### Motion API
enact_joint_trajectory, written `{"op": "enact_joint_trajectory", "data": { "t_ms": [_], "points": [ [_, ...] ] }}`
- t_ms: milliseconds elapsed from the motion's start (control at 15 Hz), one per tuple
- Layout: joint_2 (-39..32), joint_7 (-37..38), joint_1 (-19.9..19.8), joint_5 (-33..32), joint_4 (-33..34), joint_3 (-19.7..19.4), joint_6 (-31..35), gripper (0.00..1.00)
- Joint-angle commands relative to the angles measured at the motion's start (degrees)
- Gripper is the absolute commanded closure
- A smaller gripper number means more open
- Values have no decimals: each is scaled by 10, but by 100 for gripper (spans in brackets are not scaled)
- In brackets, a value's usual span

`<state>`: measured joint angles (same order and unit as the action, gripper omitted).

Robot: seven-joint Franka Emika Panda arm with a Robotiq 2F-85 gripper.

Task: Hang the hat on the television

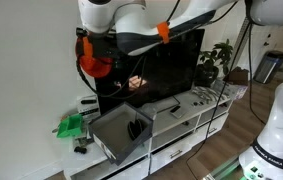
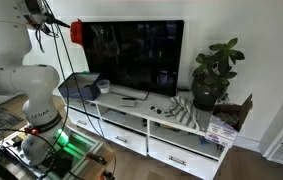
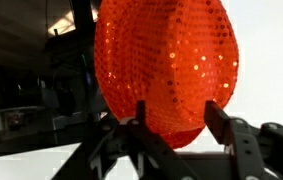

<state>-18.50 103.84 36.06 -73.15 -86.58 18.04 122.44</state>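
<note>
The hat (image 3: 166,65) is red and sequined and fills the wrist view. In both exterior views it sits at the top corner of the black television (image 2: 141,55), at its edge (image 1: 99,63) (image 2: 77,30). I cannot tell whether it rests on the corner. My gripper (image 3: 176,115) is open, with its two black fingers wide apart at either side of the hat's lower part. In the exterior views the gripper (image 1: 87,48) (image 2: 57,22) is right beside the hat, at the television's (image 1: 156,70) upper edge.
The television stands on a low white cabinet (image 2: 171,140) with drawers. A grey open box (image 1: 119,132) and a green object (image 1: 71,125) sit at one end, and small items lie along the top. A potted plant (image 2: 216,72) stands at the other end.
</note>
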Motion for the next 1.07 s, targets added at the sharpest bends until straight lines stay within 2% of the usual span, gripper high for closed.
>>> {"op": "enact_joint_trajectory", "data": {
  "t_ms": [0, 133, 333, 800, 867, 1000],
  "points": [
    [0, -2, -6, 14, 4, 6, 20, 5],
    [1, -19, -10, 39, 1, 12, 36, 0],
    [7, -72, -12, 117, -6, 25, 58, 0],
    [41, -279, -11, 408, -34, 49, -9, 0],
    [54, -311, -10, 427, -47, 44, -21, 0],
    [91, -393, -22, 459, -93, 37, -3, 0]
  ]
}}
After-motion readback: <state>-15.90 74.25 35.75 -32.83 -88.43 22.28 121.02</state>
